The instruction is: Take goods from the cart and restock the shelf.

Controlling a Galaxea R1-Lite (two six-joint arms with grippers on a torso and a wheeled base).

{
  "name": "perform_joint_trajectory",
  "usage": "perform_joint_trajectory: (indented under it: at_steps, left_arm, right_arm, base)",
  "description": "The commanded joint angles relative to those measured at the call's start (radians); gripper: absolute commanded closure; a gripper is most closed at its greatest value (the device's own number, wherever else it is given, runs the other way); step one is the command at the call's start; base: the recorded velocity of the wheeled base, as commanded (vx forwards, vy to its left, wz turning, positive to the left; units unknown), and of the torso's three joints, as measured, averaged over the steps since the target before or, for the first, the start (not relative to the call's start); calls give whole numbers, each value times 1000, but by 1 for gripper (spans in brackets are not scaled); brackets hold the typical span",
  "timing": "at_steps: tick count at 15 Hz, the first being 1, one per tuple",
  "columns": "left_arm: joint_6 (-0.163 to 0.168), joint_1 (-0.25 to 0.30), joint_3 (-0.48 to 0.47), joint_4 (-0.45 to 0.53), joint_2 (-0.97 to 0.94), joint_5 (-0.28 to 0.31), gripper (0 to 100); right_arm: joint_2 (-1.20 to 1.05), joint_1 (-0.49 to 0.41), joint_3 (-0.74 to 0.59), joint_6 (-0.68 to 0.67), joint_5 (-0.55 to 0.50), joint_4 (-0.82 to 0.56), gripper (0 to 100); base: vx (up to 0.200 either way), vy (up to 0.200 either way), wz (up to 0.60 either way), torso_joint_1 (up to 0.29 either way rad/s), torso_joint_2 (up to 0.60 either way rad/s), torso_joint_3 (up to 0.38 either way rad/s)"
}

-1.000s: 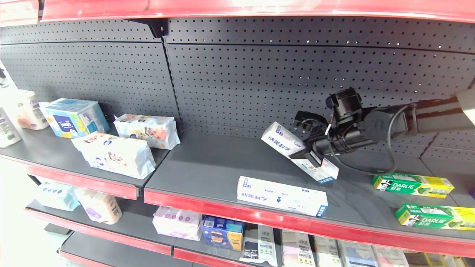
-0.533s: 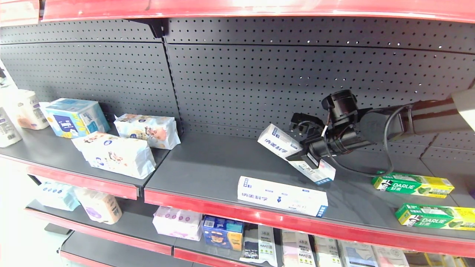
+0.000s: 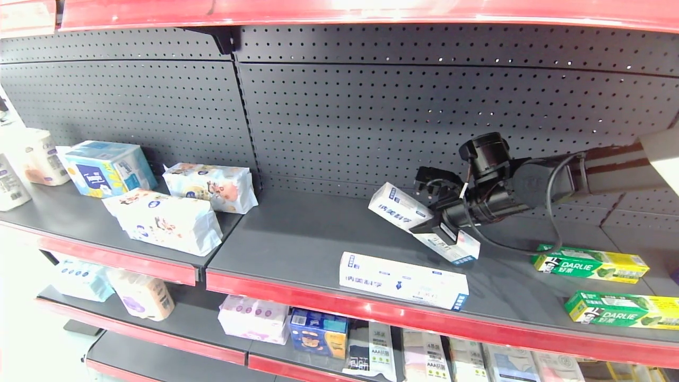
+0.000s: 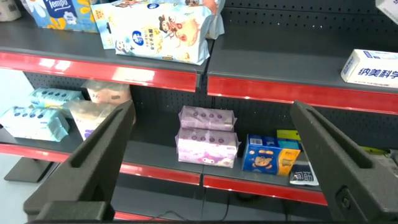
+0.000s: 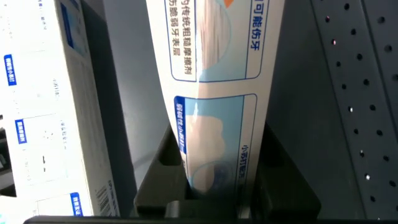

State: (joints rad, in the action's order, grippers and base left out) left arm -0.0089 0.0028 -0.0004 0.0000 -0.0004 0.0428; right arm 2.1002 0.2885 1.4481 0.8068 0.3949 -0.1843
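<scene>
Dark shelf with a red front edge, backed by a perforated back panel. Soft tissue packs grouped toward the left end. Two green toothpaste boxes near the right end, one behind the other. Flat white toothpaste box lying along the front edge, right of the middle. Tilted white toothpaste box just behind it, between front edge and back panel, left end raised; contact of the lower end with the shelf not discernible. Right gripper entering from the right end, jaws clenched across the tilted box. Left gripper held low before the lower shelves, jaws spread wide apart, nothing between them.
</scene>
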Motion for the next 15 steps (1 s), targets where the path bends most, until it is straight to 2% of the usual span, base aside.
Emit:
perform_joint_trajectory:
  at_steps: [1,4,15]
  left_arm:
    - [0,0,0,0,0,-1,0]
    - [0,0,-1,0,0,0,0]
    - [0,0,-1,0,0,-1,0]
  right_arm:
    - [7,0,-5,18,1,0,100]
    - [7,-2,-18,81,-4,0,100]
    - [27,1,-5,64,-1,0,100]
  base:
    - [0,0,0,0,0,0]
    - [0,0,0,0,0,0]
    - [0,0,0,0,0,0]
